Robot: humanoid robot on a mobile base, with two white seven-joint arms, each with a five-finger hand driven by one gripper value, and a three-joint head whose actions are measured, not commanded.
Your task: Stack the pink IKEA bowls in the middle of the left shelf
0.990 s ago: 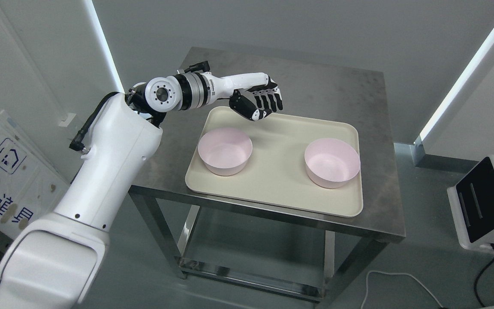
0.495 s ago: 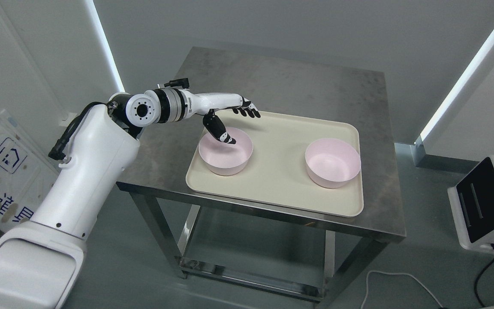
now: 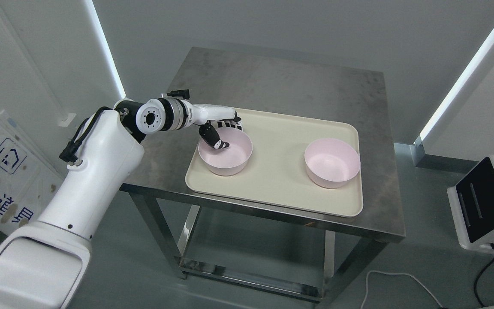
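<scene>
Pink bowls: two on the cream tray (image 3: pixel 281 180), apart.
Left hand (image 3: pixel 221 131): pinches the far rim of the left bowl (image 3: pixel 225 155), thumb inside, fingers (image 3: pixel 232 125) outside.
Right bowl (image 3: pixel 332 163): untouched, near the tray's right edge.
Table (image 3: pixel 294 90): steel, carrying the tray.

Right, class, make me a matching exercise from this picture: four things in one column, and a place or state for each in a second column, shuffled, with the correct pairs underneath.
Things:
1. left pink bowl
2. right pink bowl
3. cream tray
4. white box with a black face

Places or states:
A. lies flat on the steel table
B. stands alone, with nothing touching it
C. sits off the table, at the picture's right edge
D. has the left robot hand at its far rim, thumb inside

Pairs: 1-D, 2-B, 3-A, 4-C
</scene>
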